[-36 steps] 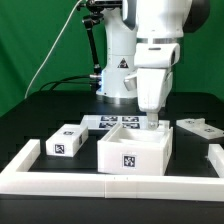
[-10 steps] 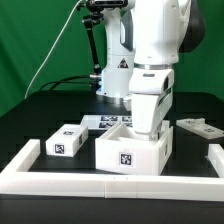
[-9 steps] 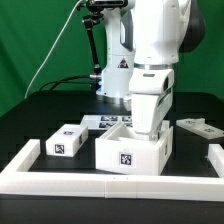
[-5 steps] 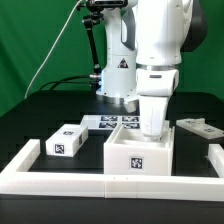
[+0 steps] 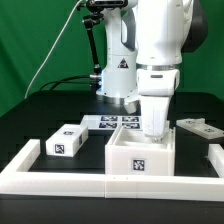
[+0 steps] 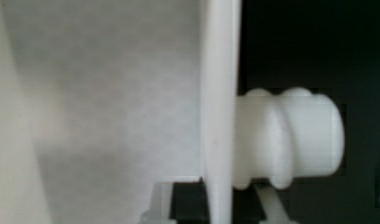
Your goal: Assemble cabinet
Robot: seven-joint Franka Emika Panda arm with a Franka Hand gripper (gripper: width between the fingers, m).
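- Table (image 5: 40, 110): black; carries every part.
- Frame (image 5: 60, 182): long low white border along the near edge, with short returns at both sides.
- Cabinet (image 5: 140, 160): matte white open-topped box with a tag on its front face. It stands upright toward the exterior view's right, and its front looks to touch the frame's near rail. Judged light, stiff and hard-walled; the smooth faces may slip or pivot in a two-finger pinch. Best hold is the top rim of one thin wall at mid-span, one finger on each side.
- Gripper (image 5: 153, 130): reaches into the cabinet at its rear wall. The wrist view shows the wall's thin edge running between the fingers, so it is judged clamped on that wall.
- Marker board (image 5: 112, 122): flat, behind the cabinet.
- Block (image 5: 66, 141): loose and tagged, lying apart on the exterior view's left.
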